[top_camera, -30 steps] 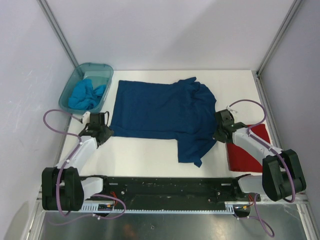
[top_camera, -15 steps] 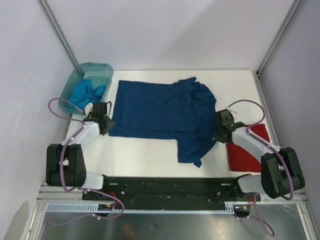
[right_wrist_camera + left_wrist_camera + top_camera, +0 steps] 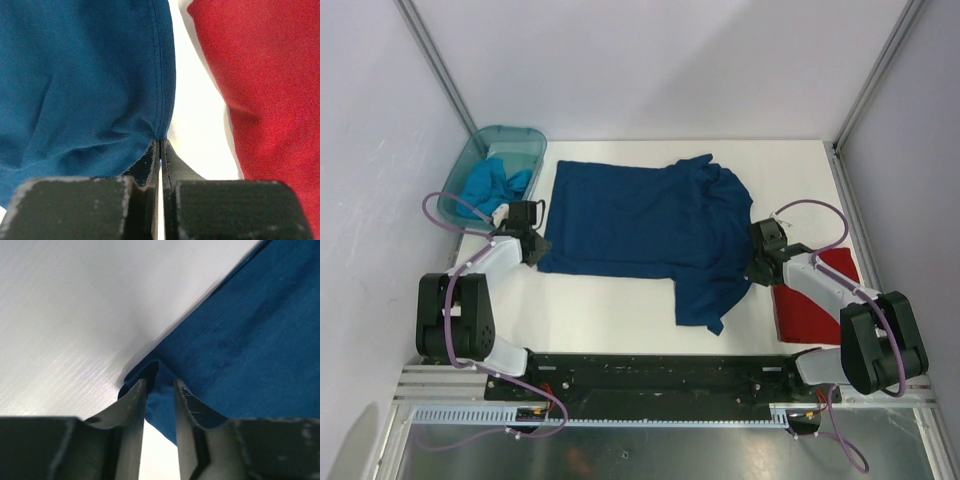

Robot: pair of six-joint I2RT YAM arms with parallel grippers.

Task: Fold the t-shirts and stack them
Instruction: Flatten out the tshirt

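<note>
Navy t-shirt (image 3: pixel 650 225) spread flat; R gripper (image 3: pixel 160 143) clenched on its hem, L gripper (image 3: pixel 159 383) part-open astride a corner.

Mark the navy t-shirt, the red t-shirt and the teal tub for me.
navy t-shirt (image 3: pixel 630 225), top external view, middle of its spread body
red t-shirt (image 3: pixel 807 318), top external view, bare near part of the cloth
teal tub (image 3: pixel 515 142), top external view, its far wall

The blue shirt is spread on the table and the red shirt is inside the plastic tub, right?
No. The red shirt lies on the table at the right; the tub holds a turquoise shirt. The top view shows it. The blue shirt is spread on the table.
</note>
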